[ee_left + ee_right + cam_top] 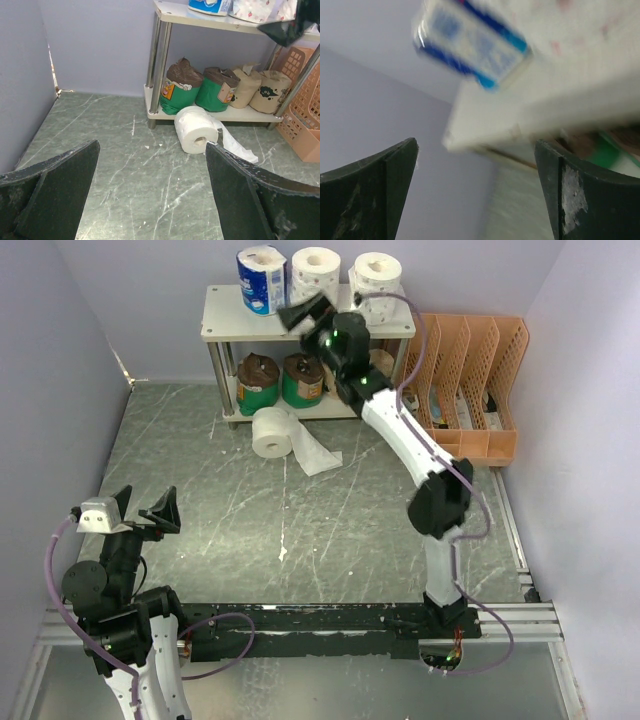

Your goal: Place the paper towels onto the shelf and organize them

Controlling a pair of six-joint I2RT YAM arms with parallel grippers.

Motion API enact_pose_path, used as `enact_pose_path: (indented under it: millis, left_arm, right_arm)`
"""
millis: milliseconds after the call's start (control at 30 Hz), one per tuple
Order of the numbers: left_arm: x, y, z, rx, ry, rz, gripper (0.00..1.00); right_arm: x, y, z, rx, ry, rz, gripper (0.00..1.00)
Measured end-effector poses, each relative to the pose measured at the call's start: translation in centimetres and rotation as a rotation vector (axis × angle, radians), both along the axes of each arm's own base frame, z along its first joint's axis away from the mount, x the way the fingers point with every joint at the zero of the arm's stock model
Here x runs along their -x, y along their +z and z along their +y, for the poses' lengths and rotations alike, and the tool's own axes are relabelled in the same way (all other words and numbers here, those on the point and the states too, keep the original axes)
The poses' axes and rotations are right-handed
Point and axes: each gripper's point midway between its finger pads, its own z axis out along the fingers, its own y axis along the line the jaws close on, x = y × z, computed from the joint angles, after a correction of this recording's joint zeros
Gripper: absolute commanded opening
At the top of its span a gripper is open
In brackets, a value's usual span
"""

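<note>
Plain white roll lies on its side just in front of the shelf, core end facing the left gripper, loose sheet trailing right. Left fingers spread, empty, well apart from it. Right gripper gapes empty at the top board, beside the blue-white wrapped roll. Wrapper print unreadable.
</note>
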Motion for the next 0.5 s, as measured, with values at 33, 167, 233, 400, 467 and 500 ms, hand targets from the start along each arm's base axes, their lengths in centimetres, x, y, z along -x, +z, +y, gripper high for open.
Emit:
enact_pose_path:
  millis: [33, 167, 233, 400, 467, 500]
  left_arm:
    - [0.0, 0.0, 0.0, 0.0, 0.0, 0.0, 0.99]
    - [0.0, 0.0, 0.0, 0.0, 0.0, -0.001, 0.99]
    - [0.0, 0.0, 0.0, -0.001, -0.001, -0.001, 0.99]
    - [-0.1, 0.0, -0.2, -0.004, -0.011, -0.003, 0.99]
    - [-0.1, 0.0, -0.2, -0.005, -0.011, -0.005, 0.99]
    - [-0.1, 0.0, -0.1, -0.006, -0.01, -0.007, 0.99]
  right_arm:
    - [1.5, -1.4, 0.2, 0.099, 0.003, -0.011, 1.0]
    - [13.5, -6.7, 3.0, 0.522, 0.096, -0.178, 1.0]
    - [20.0, -9.2, 4.5, 0.678, 0.176, -0.303, 1.0]
    - [18.0, -18.3, -0.1, 1.136, 0.064, -0.359, 0.97]
    - [15.8, -23.0, -1.9, 1.353, 0.056, -0.337, 0.97]
    - [15.1, -25.1, -2.4, 1.451, 0.064, -0.334, 0.97]
